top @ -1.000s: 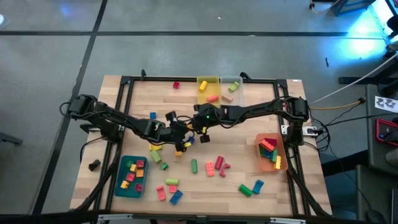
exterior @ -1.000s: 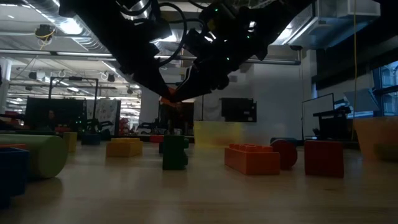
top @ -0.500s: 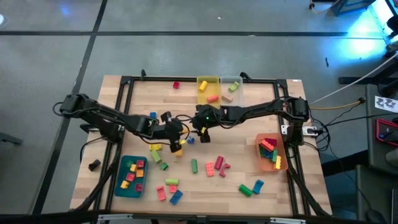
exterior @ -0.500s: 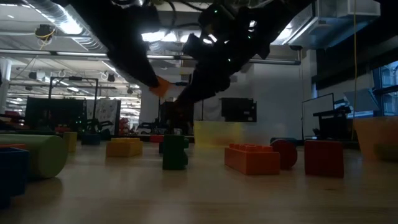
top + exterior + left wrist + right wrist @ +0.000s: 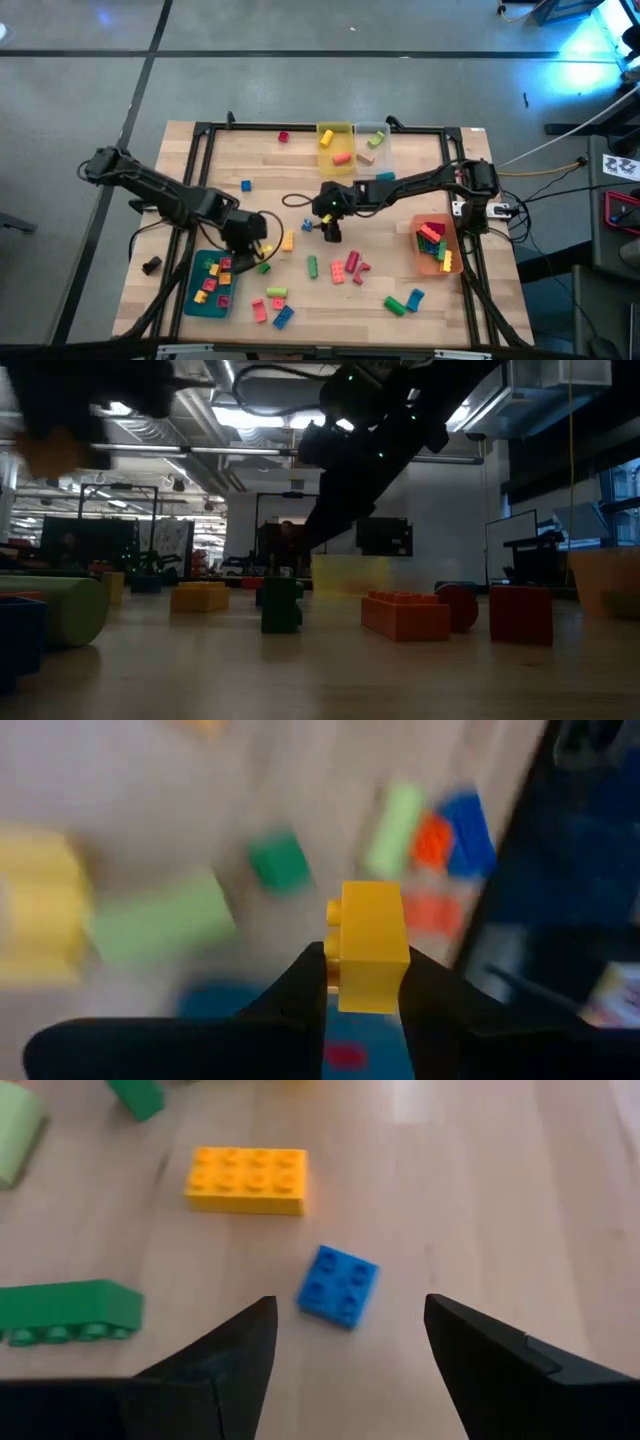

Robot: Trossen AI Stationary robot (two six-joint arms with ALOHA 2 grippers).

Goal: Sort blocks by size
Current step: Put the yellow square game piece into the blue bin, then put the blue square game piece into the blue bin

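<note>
My left gripper is shut on a small yellow block, lifted above the table just right of the teal bin. In the low view the gripper and block are a blur at the upper left. My right gripper is open and empty over the table's middle. A small blue square block lies flat on the wood just ahead of its fingers. A yellow block and a long green block lie flat near it. My left gripper pinches the small yellow block between its two fingers, on two opposite sides near one end. The other end sticks out past the fingertips. The block is lifted clear of the table.
Loose blocks lie over the near half of the table. The teal bin holds several small blocks. A yellow bin and a clear bin stand at the far edge, and an orange bin with blocks at the right.
My left gripper has carried the yellow block from the table's middle toward the left and near edges, up to the teal bin, and has stayed shut on it. My right gripper has shifted a little toward the near edge, over the blue block.
</note>
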